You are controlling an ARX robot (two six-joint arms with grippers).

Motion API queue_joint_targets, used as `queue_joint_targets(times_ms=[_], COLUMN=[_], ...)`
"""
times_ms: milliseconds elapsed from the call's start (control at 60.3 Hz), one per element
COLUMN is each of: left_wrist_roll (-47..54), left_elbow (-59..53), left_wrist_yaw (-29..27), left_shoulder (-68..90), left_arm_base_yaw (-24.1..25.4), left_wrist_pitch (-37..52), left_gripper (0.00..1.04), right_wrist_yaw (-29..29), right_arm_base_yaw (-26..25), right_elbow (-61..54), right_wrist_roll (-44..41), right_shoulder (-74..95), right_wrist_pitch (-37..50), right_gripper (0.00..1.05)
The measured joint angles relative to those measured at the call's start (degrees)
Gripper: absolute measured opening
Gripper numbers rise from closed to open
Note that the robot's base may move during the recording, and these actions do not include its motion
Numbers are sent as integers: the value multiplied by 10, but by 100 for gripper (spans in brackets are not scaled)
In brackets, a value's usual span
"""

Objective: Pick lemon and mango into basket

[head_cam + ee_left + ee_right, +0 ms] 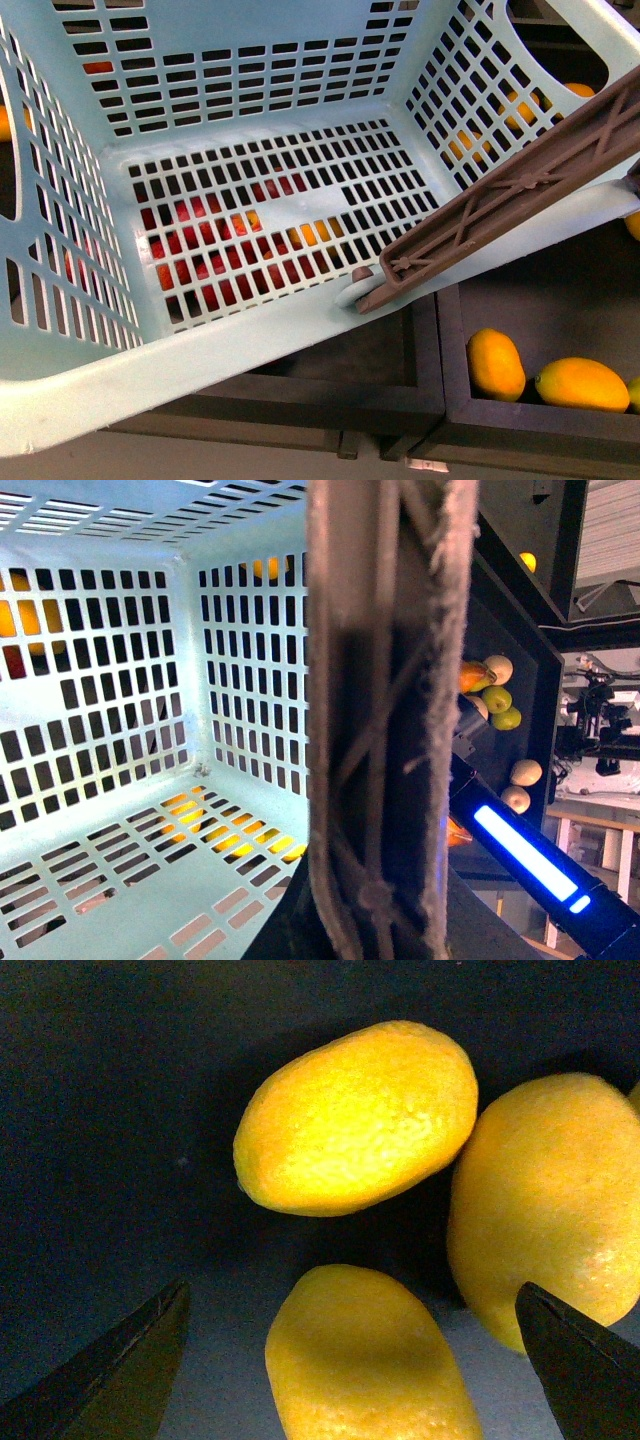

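Basket (200, 360): pale turquoise, slotted walls and floor, fills most of the front view, tilted, nothing inside; also seen from inside in the left wrist view (240, 680). Handle (520, 185): brown-grey, ribbed, crosses the basket's right near corner; in the left wrist view it stands close before the camera (380, 730). Red and orange fruit (200, 250): glimpsed through the floor slots, beneath the basket. Dark crate (450, 330): below the basket's near rim. Mango (495, 362) and second mango (582, 384): side by side in the crate's right compartment, outside the basket. Lemon: not identified with certainty. Left gripper: fingers on both sides of the handle, but whether they grip it cannot be told. Right gripper (352, 1288): fingertips (150, 1360) wide apart, holding nothing, above three yellow-orange fruits (360, 1115) on a dark floor; lemon or mango cannot be told. Pale round fruits (497, 695): on a dark shelf beyond the handle. Blue lit bar (525, 853): beside the handle.
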Motion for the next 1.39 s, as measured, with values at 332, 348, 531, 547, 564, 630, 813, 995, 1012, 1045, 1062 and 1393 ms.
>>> queue_joint_targets(times_ms=[332,348,531,547,564,630,813,995,1012,1045,1062,1393], left_wrist_roll=[0,0,0,0,0,0,0,0,0,0,0,0], left_elbow=[0,0,0,0,0,0,0,0,0,0,0,0], left_wrist_yaw=[0,0,0,0,0,0,0,0,0,0,0,0], left_shoulder=[0,0,0,0,0,0,0,0,0,0,0,0], left_arm_base_yaw=[0,0,0,0,0,0,0,0,0,0,0,0], left_wrist_pitch=[0,0,0,0,0,0,0,0,0,0,0,0], left_gripper=[6,6,6,6,6,6,6,6,6,6,6,6], right_wrist_yaw=[4,4,8,8,8,8,6,-9,-14,-19,-25,-154], right_arm_base_yaw=[3,3,2,2,2,2,-1,-8,-9,-10,-12,-51], right_elbow=[21,22,34,35,35,35,22,-49,-64,-81,-97,-379], right_wrist_roll=[6,7,13,13,13,15,23,31,31,31,31,23], right_shoulder=[34,34,34,34,34,35,33,-3,-11,-21,-31,-284], right_wrist_pitch=[-19,-20,-28,-29,-29,-30,-20,19,28,37,47,200], right_gripper=[96,96,93,89,88,79,53,51,51,51,51,50])
